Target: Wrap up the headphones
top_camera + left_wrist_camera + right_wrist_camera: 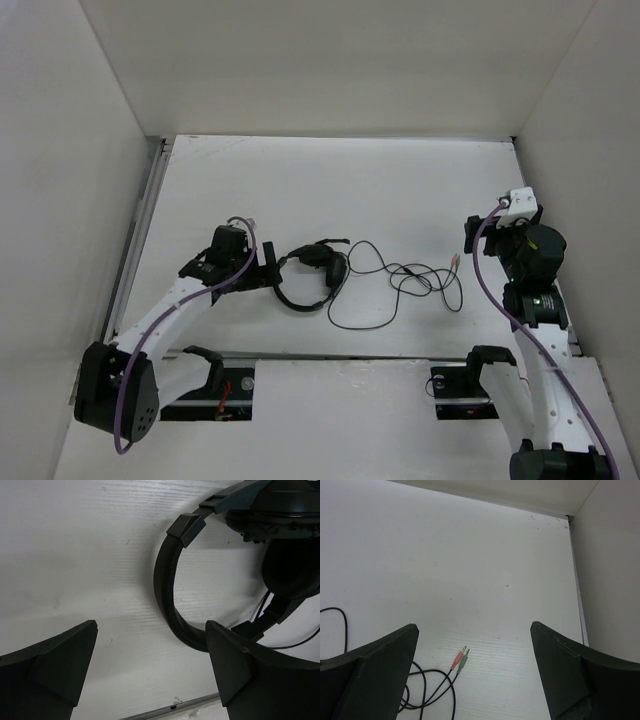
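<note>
The headphones (312, 272) lie flat on the white table, band toward the left arm, earcup (280, 540) at the far end. Their thin black cable (395, 285) trails right in loose loops to a pink and a green plug (460, 661). My left gripper (151, 627) is open and low over the table beside the band (164, 575). The band curves past the right fingertip (225, 650), and part of it shows between the fingers. My right gripper (474, 627) is open above the plugs, holding nothing; some cable loops (427, 690) show by its left finger.
White walls close in the table on the left, back and right. A metal strip (170, 708) marks the near table edge. Purple robot cables (505, 300) run along both arms. The right wall's foot (577, 595) is close to the right gripper.
</note>
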You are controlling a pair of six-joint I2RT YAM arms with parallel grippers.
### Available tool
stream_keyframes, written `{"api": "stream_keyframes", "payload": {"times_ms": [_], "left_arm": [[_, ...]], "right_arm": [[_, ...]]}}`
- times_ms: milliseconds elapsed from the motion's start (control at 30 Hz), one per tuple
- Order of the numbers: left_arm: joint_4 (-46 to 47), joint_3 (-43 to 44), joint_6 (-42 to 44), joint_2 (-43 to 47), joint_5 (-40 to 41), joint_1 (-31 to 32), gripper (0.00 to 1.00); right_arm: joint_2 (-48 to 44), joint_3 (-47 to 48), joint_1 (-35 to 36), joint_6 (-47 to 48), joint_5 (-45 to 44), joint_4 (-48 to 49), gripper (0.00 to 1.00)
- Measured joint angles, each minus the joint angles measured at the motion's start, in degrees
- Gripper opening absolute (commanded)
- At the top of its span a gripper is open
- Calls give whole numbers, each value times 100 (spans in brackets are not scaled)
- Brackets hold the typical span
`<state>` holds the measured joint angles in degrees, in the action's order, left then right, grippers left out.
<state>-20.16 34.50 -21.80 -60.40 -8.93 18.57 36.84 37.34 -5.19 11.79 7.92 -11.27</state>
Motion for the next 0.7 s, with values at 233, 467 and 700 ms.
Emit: {"api": "stream_keyframes", "payload": {"times_ms": [233, 467, 700], "left_arm": [[684, -236, -155, -584, 13, 450, 66], [988, -330, -234, -1095, 68, 566, 44], [1744, -323, -293, -1502, 299, 780, 14]], "right_arm": [[-48, -13, -31, -48, 7, 17, 100], [-48, -13, -37, -96, 9, 17, 100], [-85, -13, -48, -118, 7, 17, 100]]}}
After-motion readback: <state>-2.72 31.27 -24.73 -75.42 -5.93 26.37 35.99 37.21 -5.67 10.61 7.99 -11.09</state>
